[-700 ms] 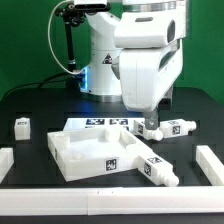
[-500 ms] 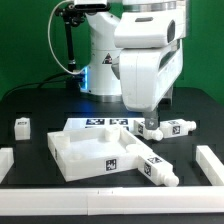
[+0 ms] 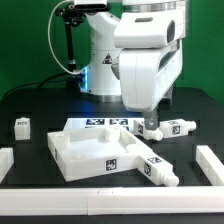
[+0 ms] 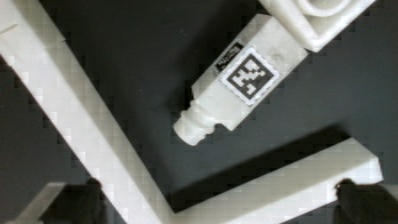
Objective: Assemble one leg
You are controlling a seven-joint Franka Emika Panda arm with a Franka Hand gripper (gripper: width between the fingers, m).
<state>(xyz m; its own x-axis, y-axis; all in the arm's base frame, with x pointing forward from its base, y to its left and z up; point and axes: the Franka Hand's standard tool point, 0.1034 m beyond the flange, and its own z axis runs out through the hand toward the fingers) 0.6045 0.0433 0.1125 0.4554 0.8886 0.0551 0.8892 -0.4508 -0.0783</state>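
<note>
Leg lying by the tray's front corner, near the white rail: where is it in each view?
Exterior view: the front leg lies low, toward the exterior view's right, between the tray and the front rail.
Wrist view: the front leg lies slantwise mid-picture.
Shared landmark: the tray corner at the leg's thick end; the rail also shows in both.

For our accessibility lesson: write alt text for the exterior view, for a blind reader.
A white robot arm reaches down toward a black table, its tool well above it, near one of two tagged legs. Also there: a square white panel, a third leg at its corner, the marker board behind it, and a fourth leg at the exterior view's far left.
</note>
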